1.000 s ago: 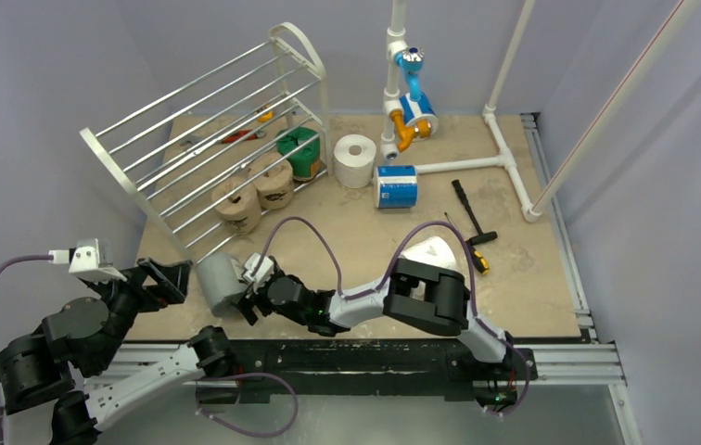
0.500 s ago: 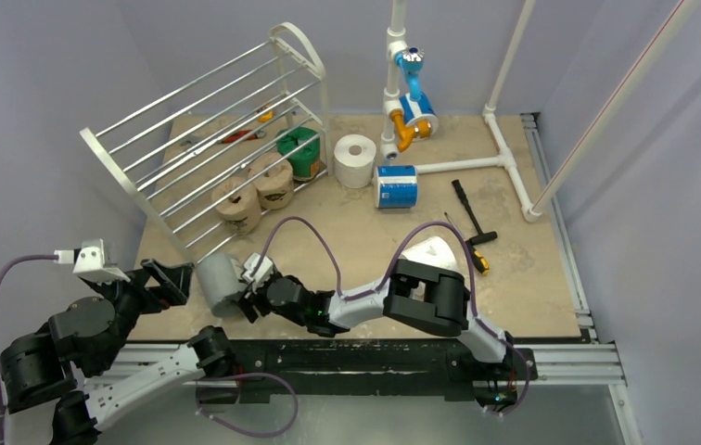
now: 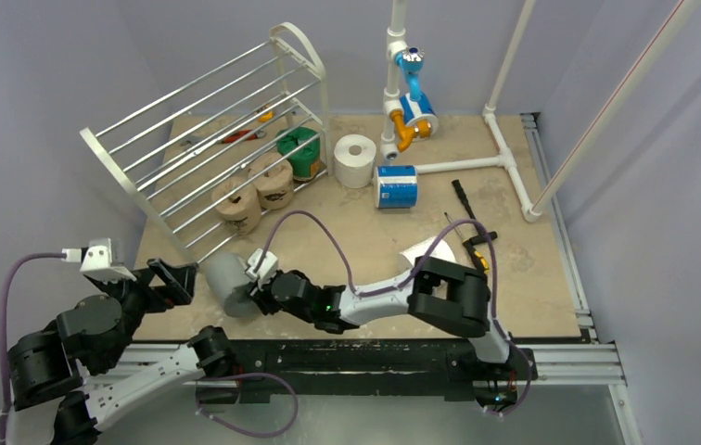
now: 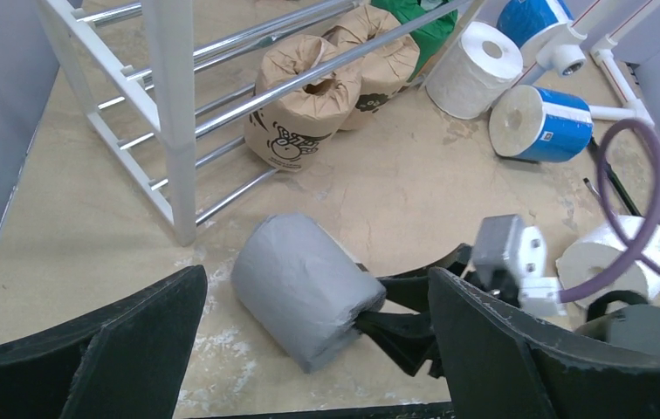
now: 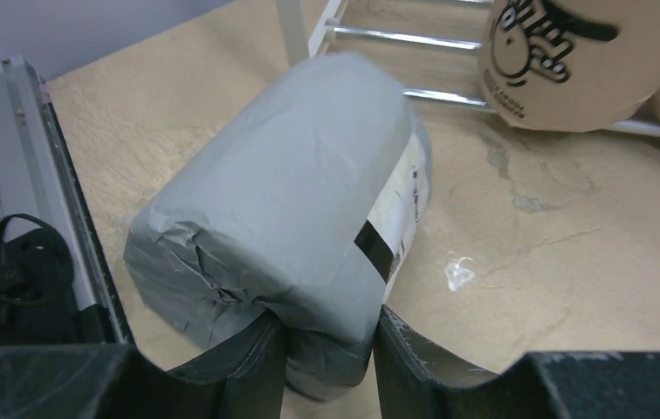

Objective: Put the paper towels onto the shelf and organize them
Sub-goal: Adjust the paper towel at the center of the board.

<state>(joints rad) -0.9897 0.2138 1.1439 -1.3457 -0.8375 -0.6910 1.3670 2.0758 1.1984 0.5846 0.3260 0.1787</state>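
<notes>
From above, the right arm [image 3: 449, 297] hides most of a white roll [image 3: 424, 249], and the red thing [image 3: 238, 136] behind the shelf [image 3: 106, 159] rods is too small to tell. The right wrist view crops a tan roll [image 5: 588, 61].

The grey roll [image 3: 231, 283] is being gripped by its crumpled end, lying on its side at the table's 8 o'clock beside the shelf [image 4: 174, 105] foot. Two tan rolls [image 3: 238, 206] and a green roll [image 3: 299, 153] are sitting among the shelf's lower rods at 10 o'clock; a white roll [image 3: 356, 159] is standing at 12, a blue-white roll [image 3: 396, 186] lying at 1
</notes>
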